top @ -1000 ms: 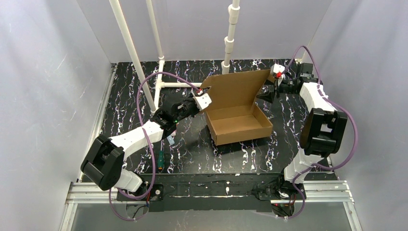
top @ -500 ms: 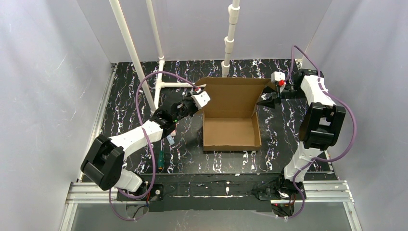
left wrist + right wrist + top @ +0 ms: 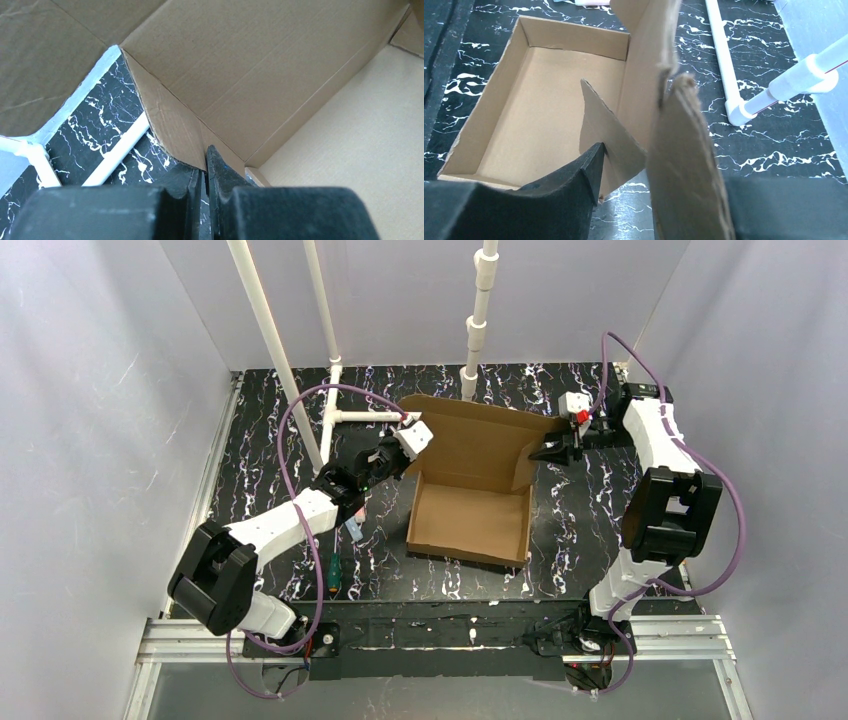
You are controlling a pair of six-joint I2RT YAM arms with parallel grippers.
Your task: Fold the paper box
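Box (image 3: 468, 512) just nearward of pipe (image 3: 478, 330), tray open, lid raised on pipe side, long axis left-right. Left gripper (image 3: 412, 436) pinched on lid's left ear; right gripper (image 3: 549, 452) straddles right ear, grip unclear.

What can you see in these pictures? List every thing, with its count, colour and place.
paper box: one, brown, middle of the table, lid raised
screwdriver: one, green and orange handle, near left of the box
small item: one, pale blue, just beyond the screwdriver; too small to name
pipes: several, white, back left and back middle
table: one, black with white veins
rail: one, silver, near edge
cables: two, purple, one along each arm
left gripper: black, shut on the lid's left flap
right gripper: black, at the lid's right flap; grip unclear
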